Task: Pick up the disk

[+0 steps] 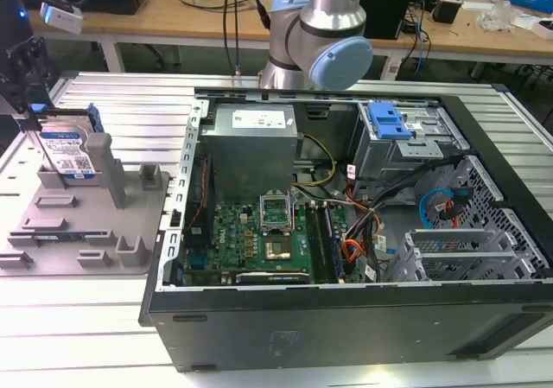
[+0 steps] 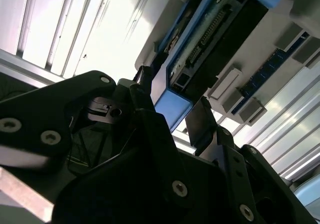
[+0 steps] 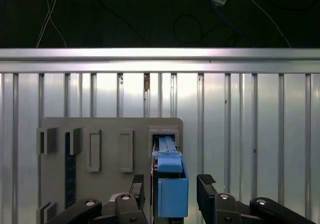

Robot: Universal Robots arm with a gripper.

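Silver disk (image 1: 67, 150), blue rails on its sides, stands on edge in a slot of the grey holder (image 1: 130, 228). The holder lies on the ribbed metal table (image 1: 78, 327), at the exterior view's left and right beside the open PC case (image 1: 346, 336).

Tool (image 1: 30, 111) hangs directly above the disk's upper edge. In the first wrist view the tool (image 3: 171, 186) is spread, with one of its fingers (image 3: 206, 181) on each side of the blue rail end. Daylight shows on the wider side; the other gap is slim. The second wrist view agrees: both dark fingers (image 2: 200, 119) straddle the blue end of the disk (image 2: 215, 29) and nothing is pinched. The tool has hold of nothing.

Step in hand, as I read it: approach and alignment over the disk, grasp not yet made. The disk sits fully in its slot.

Judgement on the grasp: it calls for the fingers to sit squarely across the flat faces, low enough to bear on metal rather than the rail tip alone. The lift should run straight along the slot, since a tilt could bind the disk in the holder.
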